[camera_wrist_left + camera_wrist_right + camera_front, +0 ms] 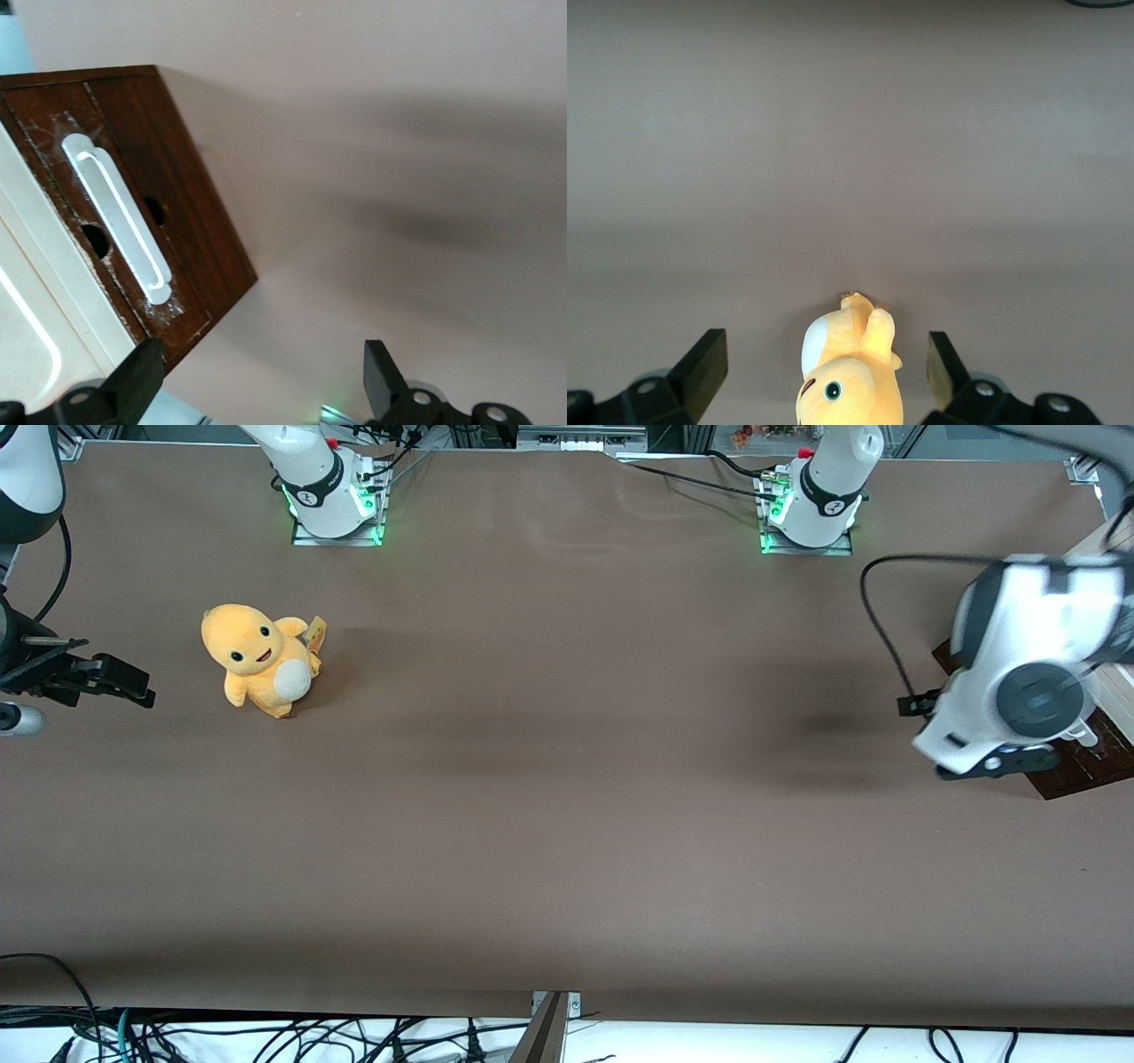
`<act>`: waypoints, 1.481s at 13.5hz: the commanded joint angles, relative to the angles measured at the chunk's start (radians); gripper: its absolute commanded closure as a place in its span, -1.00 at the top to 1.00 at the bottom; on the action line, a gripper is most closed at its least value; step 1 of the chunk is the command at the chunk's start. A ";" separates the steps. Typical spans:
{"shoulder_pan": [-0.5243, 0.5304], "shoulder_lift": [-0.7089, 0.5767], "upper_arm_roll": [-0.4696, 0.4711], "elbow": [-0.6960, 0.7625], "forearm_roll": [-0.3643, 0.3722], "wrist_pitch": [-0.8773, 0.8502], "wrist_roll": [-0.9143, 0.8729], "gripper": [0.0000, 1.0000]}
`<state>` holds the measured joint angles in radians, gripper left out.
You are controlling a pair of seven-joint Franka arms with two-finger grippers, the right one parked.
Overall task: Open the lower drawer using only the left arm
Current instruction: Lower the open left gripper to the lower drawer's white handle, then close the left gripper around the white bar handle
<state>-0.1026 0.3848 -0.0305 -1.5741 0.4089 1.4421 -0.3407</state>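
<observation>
One drawer cabinet, one plush toy, one working arm on a big brown table

The table (549, 797) is a plain matte brown. The left arm (1019, 673), white and chunky, hangs over the dark wood cabinet (190, 190) at its own end and hides most of it from the front. The lower drawer (133, 168) has one long white bar handle (115, 217), with scuffed varnish round it. The gripper (261, 385) is still moving, well away from the drawer front, fingers apart, touching nothing. One fuzzy orange plush toy (261, 657) sits toward the parked arm's end.
</observation>
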 commanded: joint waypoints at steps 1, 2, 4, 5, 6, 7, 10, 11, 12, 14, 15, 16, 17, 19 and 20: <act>-0.002 0.067 0.003 0.019 0.112 -0.052 -0.061 1.00; -0.005 0.094 0.003 0.019 0.163 -0.061 -0.072 1.00; -0.008 0.146 0.004 0.019 0.229 -0.066 -0.095 1.00; -0.008 0.176 0.006 0.019 0.273 -0.071 -0.107 1.00; -0.008 0.210 0.009 0.019 0.315 -0.083 -0.119 1.00; -0.005 0.241 0.011 0.019 0.359 -0.092 -0.132 1.00; 0.006 0.302 0.015 0.019 0.448 -0.094 -0.136 1.00; 0.007 0.325 0.017 0.019 0.484 -0.095 -0.139 1.00; 0.006 0.347 0.032 0.019 0.511 -0.094 -0.147 1.00; 0.007 0.390 0.058 0.019 0.569 -0.092 -0.152 1.00; 0.014 0.402 0.067 0.019 0.593 -0.092 -0.149 1.00; 0.017 0.407 0.067 0.019 0.610 -0.092 -0.149 1.00; 0.021 0.417 0.069 0.019 0.625 -0.092 -0.152 1.00; 0.044 0.436 0.069 0.019 0.669 -0.092 -0.162 1.00; 0.052 0.445 0.069 0.019 0.694 -0.092 -0.164 1.00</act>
<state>-0.0665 0.8065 0.0405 -1.5743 1.0524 1.3684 -0.4946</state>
